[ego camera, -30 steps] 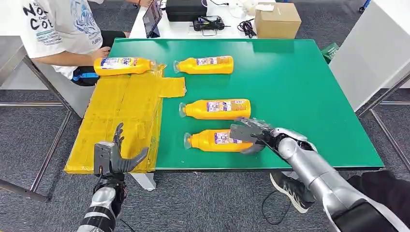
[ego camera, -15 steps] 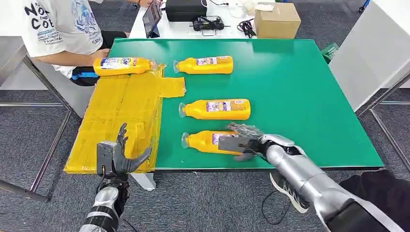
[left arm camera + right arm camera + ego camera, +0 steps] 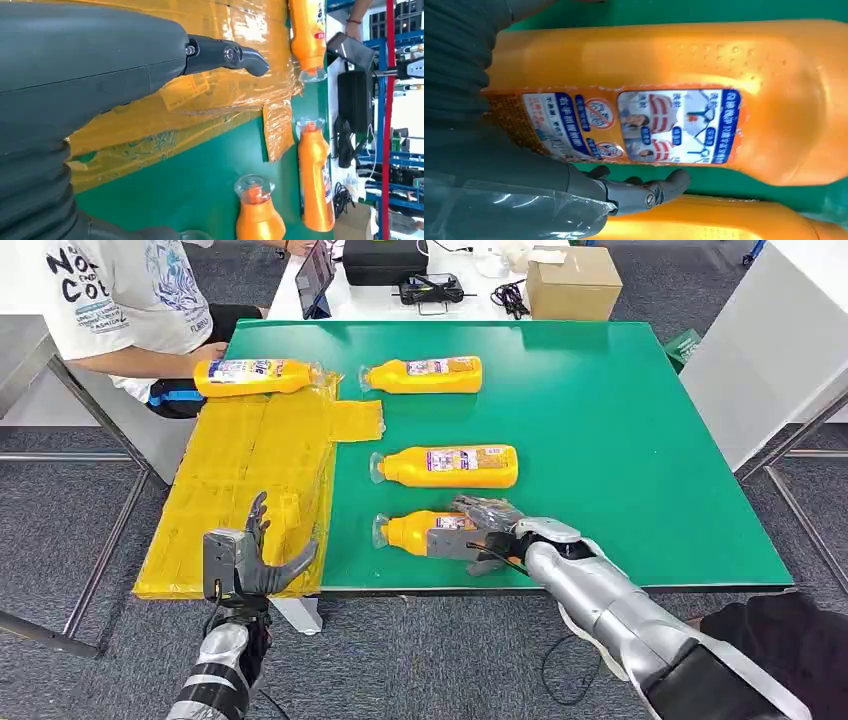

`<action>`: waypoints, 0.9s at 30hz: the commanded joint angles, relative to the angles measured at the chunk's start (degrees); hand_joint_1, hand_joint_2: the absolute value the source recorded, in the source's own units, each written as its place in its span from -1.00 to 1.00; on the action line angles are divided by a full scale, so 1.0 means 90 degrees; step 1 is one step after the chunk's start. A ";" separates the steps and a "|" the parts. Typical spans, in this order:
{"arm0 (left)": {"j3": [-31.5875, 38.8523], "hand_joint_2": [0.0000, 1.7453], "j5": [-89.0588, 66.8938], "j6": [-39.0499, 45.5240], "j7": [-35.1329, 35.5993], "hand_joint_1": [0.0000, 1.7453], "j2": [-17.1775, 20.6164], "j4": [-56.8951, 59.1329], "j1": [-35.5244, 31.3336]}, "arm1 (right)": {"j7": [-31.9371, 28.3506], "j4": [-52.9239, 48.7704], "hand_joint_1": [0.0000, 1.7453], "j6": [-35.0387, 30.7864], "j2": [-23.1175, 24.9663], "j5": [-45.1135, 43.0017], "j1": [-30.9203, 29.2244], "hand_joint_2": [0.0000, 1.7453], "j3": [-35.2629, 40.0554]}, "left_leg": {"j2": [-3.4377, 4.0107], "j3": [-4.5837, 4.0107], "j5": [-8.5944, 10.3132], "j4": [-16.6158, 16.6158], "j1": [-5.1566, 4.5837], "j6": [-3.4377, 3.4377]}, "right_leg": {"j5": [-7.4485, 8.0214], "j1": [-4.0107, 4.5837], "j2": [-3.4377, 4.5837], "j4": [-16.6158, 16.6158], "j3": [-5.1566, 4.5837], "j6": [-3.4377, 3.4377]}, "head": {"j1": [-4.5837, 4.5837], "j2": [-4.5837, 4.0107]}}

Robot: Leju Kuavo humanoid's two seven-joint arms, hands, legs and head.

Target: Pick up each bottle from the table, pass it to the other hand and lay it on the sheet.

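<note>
Several orange bottles lie on the green table (image 3: 620, 430). The nearest bottle (image 3: 410, 532) (image 3: 649, 65) lies by the front edge. My right hand (image 3: 485, 530) straddles its body, fingers over the far side and thumb on the near side. One finger (image 3: 649, 190) reaches past it with a strip of green showing between. A second bottle (image 3: 447, 466) (image 3: 704, 220) lies just behind it, and a third bottle (image 3: 425, 374) further back. A fourth bottle (image 3: 250, 375) lies on the yellow sheet (image 3: 250, 470). My left hand (image 3: 240, 560) (image 3: 90, 65) hovers open at the sheet's front corner.
A person in a white shirt (image 3: 120, 290) sits at the table's far left corner, an arm by the bottle on the sheet. A cardboard box (image 3: 573, 282), a tablet (image 3: 315, 275) and cables sit on the white desk behind. A white cabinet (image 3: 770, 340) stands right.
My right hand slid left along the nearest bottle and settled around its body; the bottle shifted slightly left. My left hand moved a little toward the sheet's corner.
</note>
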 commanded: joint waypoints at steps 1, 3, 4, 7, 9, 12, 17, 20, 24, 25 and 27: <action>-0.0150 1.00 0.0026 -0.0021 0.0032 -1.00 0.0044 0.0444 -0.0256 | 0.0045 0.0624 -0.94 0.0164 0.0050 0.0105 -0.0264 1.00 0.0601 | -0.0002 0.0030 -0.0009 -0.0005 0.0004 -0.0007 | -0.0009 0.0005 -0.0004 -0.0007 0.0032 -0.0013 | 0.0000 0.0000; -0.0149 1.00 0.0026 -0.0022 0.0032 -1.00 0.0045 0.0441 -0.0255 | 0.0035 0.0607 -0.94 0.0192 0.0026 0.0103 -0.0289 1.00 0.0603 | -0.0002 0.0014 -0.0004 -0.0004 0.0002 -0.0004 | -0.0004 0.0003 -0.0004 -0.0006 0.0017 -0.0008 | 0.0000 0.0000; -0.0149 1.00 0.0026 -0.0022 0.0032 -1.00 0.0045 0.0441 -0.0255 | 0.0035 0.0607 -0.94 0.0192 0.0026 0.0103 -0.0289 1.00 0.0603 | -0.0004 0.0012 -0.0002 -0.0004 -0.0001 -0.0003 | -0.0004 -0.0001 -0.0004 -0.0004 0.0014 -0.0006 | 0.0002 0.0000; -0.0094 1.00 0.0144 -0.0126 0.0084 -1.00 0.0018 0.0441 -0.0247 | 0.0020 0.0543 0.54 0.0205 -0.0005 0.0083 -0.0272 1.00 0.0606 | -0.0006 0.0012 -0.0002 -0.0004 -0.0001 -0.0004 | -0.0004 -0.0001 -0.0005 -0.0004 0.0015 -0.0007 | 0.0002 0.0000; -0.0091 1.00 0.0213 -0.0200 0.0102 -1.00 -0.0003 0.0390 -0.0226 | -0.0019 0.0444 1.00 0.0267 -0.0110 0.0106 -0.0305 1.00 0.0665 | -0.0004 0.0013 -0.0004 -0.0003 0.0002 -0.0005 | -0.0005 0.0002 -0.0004 -0.0005 0.0017 -0.0009 | 0.0002 0.0000; -0.0158 1.00 0.0215 -0.0208 0.0106 -1.00 -0.0023 0.0268 -0.0172 | -0.0031 0.0213 1.00 0.0228 -0.0266 0.0034 -0.0348 1.00 0.0630 | -0.0009 0.0012 -0.0004 -0.0001 0.0000 -0.0004 | -0.0006 0.0000 -0.0009 -0.0003 0.0017 -0.0008 | 0.0002 0.0000; -0.0137 1.00 0.0309 -0.0222 0.0128 -1.00 0.0026 -0.0190 0.0110 | 0.0178 -0.0834 1.00 -0.0542 -0.0587 -0.0213 0.0190 1.00 -0.0070 | -0.0010 0.0017 -0.0008 0.0000 0.0000 -0.0005 | -0.0011 0.0000 -0.0010 -0.0001 0.0023 -0.0010 | 0.0002 0.0000; -0.0056 1.00 0.0330 -0.0249 0.0197 -1.00 0.0050 -0.0473 0.0324 | 0.0289 -0.1724 1.00 -0.1279 -0.0666 -0.0051 0.0889 1.00 -0.0830 | -0.0009 0.0018 -0.0009 -0.0004 0.0002 -0.0005 | -0.0010 0.0002 -0.0008 -0.0007 0.0026 -0.0010 | 0.0002 0.0000; 0.0052 1.00 0.0438 -0.0503 0.0287 -1.00 0.0014 -0.0910 0.0606 | 0.0200 -0.2871 1.00 -0.2150 -0.0254 0.0429 0.2044 1.00 -0.2133 | -0.0002 0.0022 -0.0015 -0.0008 0.0005 -0.0009 | -0.0013 0.0006 -0.0001 -0.0010 0.0028 -0.0012 | 0.0000 0.0000; 0.0056 1.00 0.0506 -0.0626 0.0346 -1.00 -0.0007 -0.1079 0.0696 | 0.0105 -0.3232 1.00 -0.2479 -0.0003 0.0626 0.2412 1.00 -0.2568 | 0.0000 0.0029 -0.0022 -0.0006 0.0006 -0.0011 | -0.0020 0.0006 0.0001 -0.0006 0.0036 -0.0016 | 0.0000 0.0000; 0.0044 1.00 0.0507 -0.0639 0.0373 -1.00 -0.0016 -0.1166 0.0745 | 0.0154 -0.3382 1.00 -0.2445 0.0055 0.0766 0.2522 1.00 -0.2633 | 0.0001 0.0013 -0.0016 -0.0004 0.0007 -0.0010 | -0.0014 0.0008 0.0002 -0.0006 0.0019 -0.0013 | 0.0002 0.0000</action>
